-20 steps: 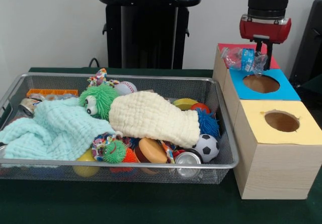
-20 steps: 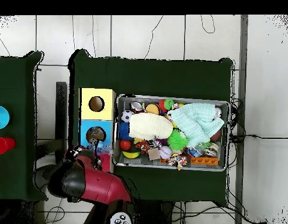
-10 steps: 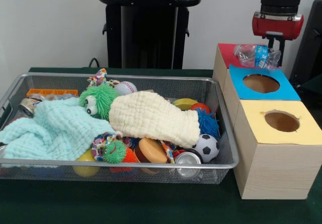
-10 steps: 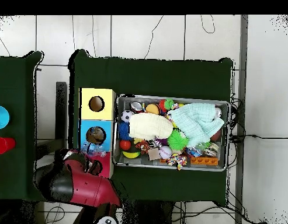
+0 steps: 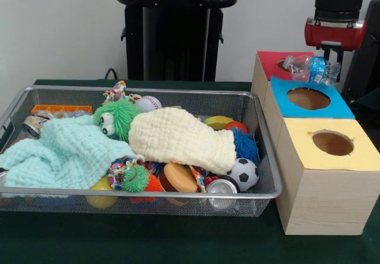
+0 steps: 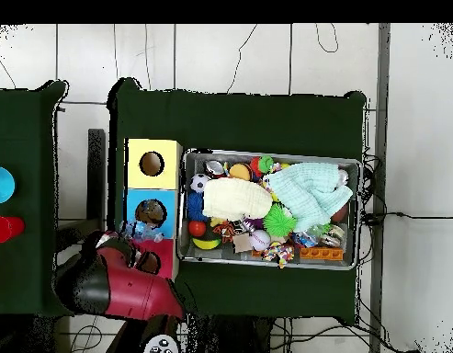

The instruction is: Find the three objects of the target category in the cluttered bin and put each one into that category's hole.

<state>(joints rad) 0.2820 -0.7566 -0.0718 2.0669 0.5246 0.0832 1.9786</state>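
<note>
My gripper hangs at the far right, shut on one end of a see-through crumpled plastic bottle with a bluish label. The bottle lies sideways in the air over the edge between the red panel and the blue panel, just behind the blue panel's round hole. In the overhead view the bottle shows beside the arm, next to the blue panel's hole. The wire-mesh bin is full of clutter. No other bottle shows clearly in it.
The bin holds a mint cloth, a cream cloth, a green fuzzy toy, a baseball, a soccer ball and a silver can. A yellow-panelled hole is nearest the camera.
The arm has carried the bottle to the picture's right in the front view, from over the blue hole's back edge toward the red panel.
</note>
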